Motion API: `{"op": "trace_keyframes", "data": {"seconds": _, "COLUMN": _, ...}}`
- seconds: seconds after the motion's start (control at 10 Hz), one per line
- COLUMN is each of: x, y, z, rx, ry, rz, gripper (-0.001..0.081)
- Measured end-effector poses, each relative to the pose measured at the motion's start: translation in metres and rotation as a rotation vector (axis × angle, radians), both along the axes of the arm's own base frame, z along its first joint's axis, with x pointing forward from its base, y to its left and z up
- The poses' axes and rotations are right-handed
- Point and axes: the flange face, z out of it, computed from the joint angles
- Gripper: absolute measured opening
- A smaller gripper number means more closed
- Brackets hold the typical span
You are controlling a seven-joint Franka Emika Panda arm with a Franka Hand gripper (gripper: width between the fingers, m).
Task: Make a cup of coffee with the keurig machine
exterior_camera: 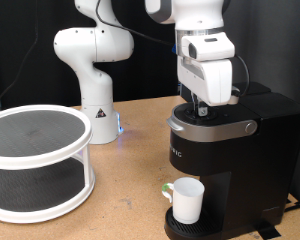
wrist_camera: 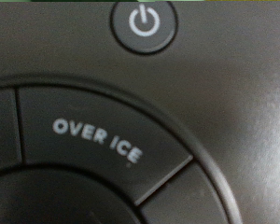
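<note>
The black keurig machine [exterior_camera: 235,150] stands at the exterior view's right, with a silver-grey band around its head. A small white cup [exterior_camera: 186,200] sits on its drip tray under the spout. My gripper [exterior_camera: 199,110] hangs straight down onto the machine's top panel, its fingertips at or just above the buttons. The wrist view is filled by that panel at very close range: a round power button [wrist_camera: 145,22] and a segment marked OVER ICE [wrist_camera: 95,140]. The fingers do not show in the wrist view.
A white two-tier round rack [exterior_camera: 35,160] with dark mesh shelves stands at the exterior view's left. The robot's white base [exterior_camera: 95,85] is behind, on the wooden table [exterior_camera: 125,195]. Black curtains close the back.
</note>
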Motion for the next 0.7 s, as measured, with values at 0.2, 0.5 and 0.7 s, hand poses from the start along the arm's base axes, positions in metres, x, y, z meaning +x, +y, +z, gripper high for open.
{"op": "trace_keyframes", "data": {"seconds": 0.2, "x": -0.0002, "y": 0.0002, "z": -0.0003, "rx": -0.005, "ry": 0.001, "rz": 0.004, "gripper": 0.0004}}
{"op": "trace_keyframes", "data": {"seconds": 0.5, "x": -0.0001, "y": 0.0008, "z": -0.0004, "rx": -0.019, "ry": 0.016, "rz": 0.013, "gripper": 0.0004}}
{"op": "trace_keyframes", "data": {"seconds": 0.7, "x": 0.0016, "y": 0.0013, "z": -0.0005, "rx": -0.023, "ry": 0.025, "rz": 0.017, "gripper": 0.0004}}
